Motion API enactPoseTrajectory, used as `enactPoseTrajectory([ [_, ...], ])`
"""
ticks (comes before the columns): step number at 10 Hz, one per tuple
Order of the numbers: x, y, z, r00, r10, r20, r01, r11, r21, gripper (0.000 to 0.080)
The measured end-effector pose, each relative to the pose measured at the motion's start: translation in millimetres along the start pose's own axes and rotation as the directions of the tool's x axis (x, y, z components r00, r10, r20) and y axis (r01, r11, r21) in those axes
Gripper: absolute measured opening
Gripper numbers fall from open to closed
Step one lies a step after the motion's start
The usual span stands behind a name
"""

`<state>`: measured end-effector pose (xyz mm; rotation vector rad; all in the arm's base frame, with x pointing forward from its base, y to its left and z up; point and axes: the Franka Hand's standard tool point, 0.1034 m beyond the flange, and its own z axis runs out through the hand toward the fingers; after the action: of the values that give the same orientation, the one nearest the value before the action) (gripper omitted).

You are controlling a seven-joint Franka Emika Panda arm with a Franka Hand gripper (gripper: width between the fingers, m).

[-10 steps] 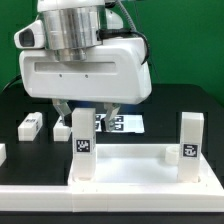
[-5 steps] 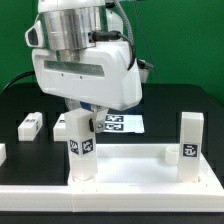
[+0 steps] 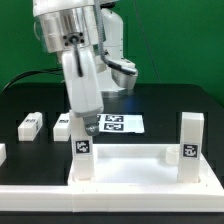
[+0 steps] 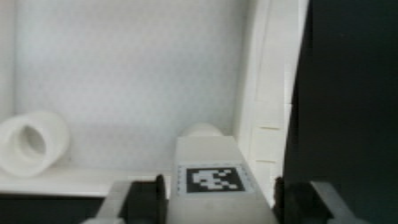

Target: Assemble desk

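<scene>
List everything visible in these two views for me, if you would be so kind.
tabletop: one, white, at the table's front.
upright legs: two, white, tagged, on the tabletop, one at the exterior view's left, one at its right.
loose pieces: three, white, lying on the table at the exterior view's left.
marker board: one, white, flat behind the tabletop.
table: one, black, under everything.
arm: one, white, above the gripper.
gripper: one, grey, around the left upright leg's top; grip unclear.

upright leg (image 3: 82,150) on tabletop (image 3: 130,172); marker board (image 3: 120,124) behind.
</scene>
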<state>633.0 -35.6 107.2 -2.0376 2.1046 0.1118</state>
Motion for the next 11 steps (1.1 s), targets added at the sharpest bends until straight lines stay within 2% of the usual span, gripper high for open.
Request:
enactPoseTrajectory([
  [1, -3.0, -2.4, 0.2, 0.990, 0.137, 0.019, -0.138, 0.990, 0.018, 0.0291],
  [2, -3.4, -2.9, 0.0, 0.983, 0.181, 0.021, -0.181, 0.983, 0.018, 0.0291],
  [3, -3.4, -2.7, 0.1, 0.983, 0.182, 0.021, -0.183, 0.983, 0.018, 0.0374],
  [4, -3.3, -2.7, 0.1, 0.986, 0.167, 0.020, -0.167, 0.986, 0.018, 0.0374],
  [6, -4.1, 0.4, 0.9, 0.998, -0.050, 0.022, 0.050, 0.999, 0.003, 0.0620],
  [7, -4.2, 1.4, 0.8, 0.982, -0.188, 0.023, 0.188, 0.982, 0.000, 0.0640],
  [9, -2.9, 4.4, -1.6, 0.870, -0.492, 0.019, 0.492, 0.870, -0.021, 0.0648],
  [11, -1.8, 4.9, -0.2, 0.806, -0.592, 0.020, 0.592, 0.806, -0.020, 0.0649],
])
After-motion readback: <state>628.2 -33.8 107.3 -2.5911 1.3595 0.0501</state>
